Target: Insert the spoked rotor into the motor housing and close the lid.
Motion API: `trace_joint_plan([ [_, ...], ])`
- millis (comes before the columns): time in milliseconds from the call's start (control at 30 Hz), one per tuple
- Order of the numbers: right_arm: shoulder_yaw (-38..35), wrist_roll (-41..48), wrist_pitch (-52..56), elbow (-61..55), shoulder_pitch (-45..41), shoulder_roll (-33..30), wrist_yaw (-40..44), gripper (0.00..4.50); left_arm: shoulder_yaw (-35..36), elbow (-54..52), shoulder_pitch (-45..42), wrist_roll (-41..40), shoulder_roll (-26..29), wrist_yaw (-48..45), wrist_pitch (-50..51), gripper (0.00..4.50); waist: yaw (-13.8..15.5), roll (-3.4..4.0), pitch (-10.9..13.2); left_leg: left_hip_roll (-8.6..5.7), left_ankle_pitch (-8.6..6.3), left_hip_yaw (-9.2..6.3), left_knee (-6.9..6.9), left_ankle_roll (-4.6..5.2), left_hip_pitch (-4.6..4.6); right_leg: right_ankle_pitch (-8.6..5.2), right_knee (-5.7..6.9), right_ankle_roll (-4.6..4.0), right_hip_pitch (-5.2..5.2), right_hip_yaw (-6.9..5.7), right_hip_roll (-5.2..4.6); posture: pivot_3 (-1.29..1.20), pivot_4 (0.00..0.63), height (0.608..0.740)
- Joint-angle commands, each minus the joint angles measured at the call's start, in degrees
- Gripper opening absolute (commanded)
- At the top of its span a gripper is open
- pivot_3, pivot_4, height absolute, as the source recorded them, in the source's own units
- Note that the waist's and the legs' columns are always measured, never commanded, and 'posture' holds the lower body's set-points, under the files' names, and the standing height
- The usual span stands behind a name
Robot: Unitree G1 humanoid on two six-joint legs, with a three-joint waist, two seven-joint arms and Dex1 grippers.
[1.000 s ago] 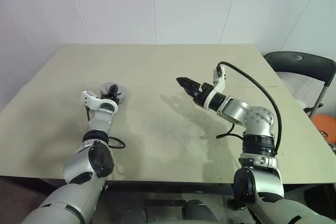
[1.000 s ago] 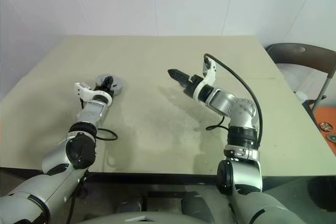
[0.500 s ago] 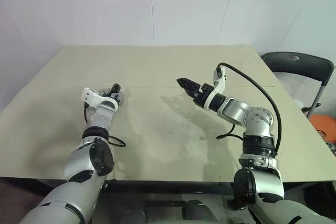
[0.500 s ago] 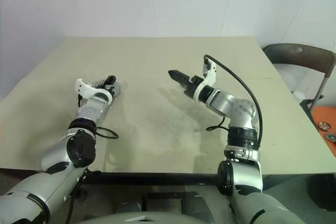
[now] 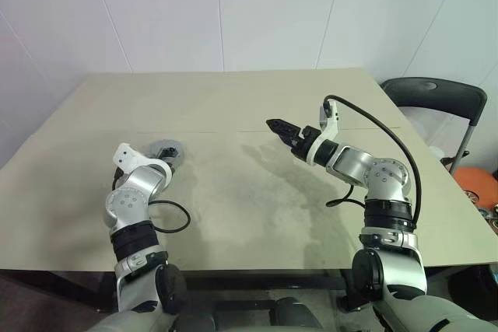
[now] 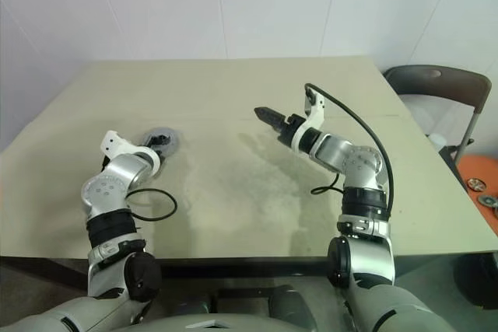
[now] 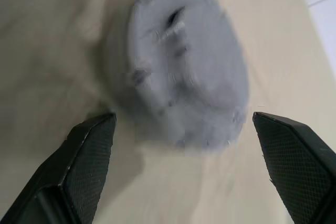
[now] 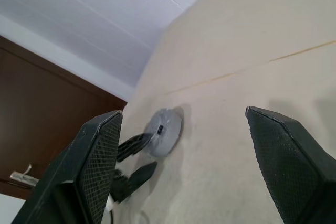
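The left claw is released, its two black fingers spread wide and grasping nothing. Just past its tips lies the lid, a round grey disc flat on the beige table, not touching either finger. The right claw hangs above the middle of the table, well apart from the lid, fingers spread and empty. A dark chair stands off the table's right edge
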Motion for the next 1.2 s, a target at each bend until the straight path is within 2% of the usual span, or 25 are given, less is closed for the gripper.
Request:
trace_joint_plan([
  [33,1.2,-2.4,-1.9,-0.9,-1.8,-1.5,1.2,3.94,-2.3,-2.1,0.3,0.4,2.9,1.1,6.3,4.49,-0.1,-0.01,0.0,0.00,0.00,0.00,0.00,0.00,0.00,-0.02,-0.01,0.04,-0.01,0.00,0.01,0.00,0.000,0.740],
  [133,2.7,-5.5,-4.0,-2.1,-1.1,-2.9,1.9,3.94,-10.0,-4.0,-2.1,1.2,8.2,-7.2,11.5,4.49,0.0,-0.09,0.1,0.00,0.02,-0.01,0.00,-0.03,-0.08,-0.04,-0.02,0.05,-0.10,-0.01,0.03,0.00,0.000,0.740],
  [200,5.6,-10.3,-8.2,-4.5,-0.1,-4.8,2.9,3.94,-15.9,-5.6,-3.3,2.8,12.5,-16.3,10.4,4.49,0.1,-0.08,0.1,-0.01,0.02,0.00,-0.03,-0.04,-0.15,0.00,-0.09,-0.01,-0.14,-0.01,0.02,0.00,0.000,0.740],
  [333,12.2,-18.2,-13.7,-7.4,2.0,-9.6,7.2,3.94,-30.9,-7.4,-3.5,12.9,21.5,-37.9,-2.4,4.49,1.1,-0.08,0.1,-0.02,0.03,0.00,-0.22,-0.08,-0.27,0.02,-0.34,-0.03,-0.19,-0.04,0.00,0.00,0.000,0.740],
  [367,13.4,-19.4,-14.7,-8.3,2.7,-10.5,8.3,3.94,-36.0,-8.2,-2.2,16.4,24.3,-46.3,-8.7,4.49,1.2,-0.08,0.1,-0.02,0.03,0.01,-0.29,-0.09,-0.28,0.02,-0.42,-0.04,-0.19,-0.05,-0.01,0.00,0.000,0.740],
  [467,14.6,-21.4,-17.7,-10.5,4.5,-11.6,10.8,3.94,-43.8,-6.4,1.5,23.4,28.1,-62.2,-23.2,4.49,1.3,-0.03,0.1,-0.02,0.08,0.08,-0.74,-0.17,-0.15,0.02,-0.64,-0.05,-0.18,-0.04,-0.07,0.00,0.000,0.740],
  [567,14.2,-22.8,-20.5,-11.6,5.7,-11.6,12.1,3.94,-43.3,-0.3,3.0,24.3,26.8,-70.6,-32.1,4.49,1.2,0.00,0.2,0.02,0.08,0.09,-0.93,-0.16,-0.12,-0.01,-0.64,-0.10,-0.26,-0.04,-0.07,0.00,0.000,0.740],
  [800,12.7,-23.5,-23.3,-14.0,7.2,-12.8,14.9,3.94,-38.2,7.2,3.1,22.9,24.4,-82.2,-44.2,4.49,1.4,-0.06,0.2,0.04,0.08,0.09,-0.84,-0.15,-0.20,-0.02,-0.63,-0.10,-0.27,-0.04,-0.08,0.00,0.000,0.740],
  [1033,14.4,-23.3,-25.0,-17.2,11.4,-15.6,22.2,3.94,-37.7,10.2,4.2,24.5,24.6,-89.4,-49.4,4.49,1.4,-0.08,0.2,0.04,0.08,0.07,-0.82,-0.14,-0.18,-0.02,-0.62,-0.09,-0.24,-0.04,-0.07,0.00,0.000,0.740],
  [1200,14.4,-23.8,-25.6,-17.7,12.7,-16.0,23.4,3.94,-36.5,11.4,4.2,24.6,23.9,-90.3,-50.4,4.49,1.3,-0.08,0.2,0.04,0.08,0.06,-0.79,-0.14,-0.15,-0.02,-0.58,-0.09,-0.22,-0.04,-0.07,0.00,0.000,0.740],
])
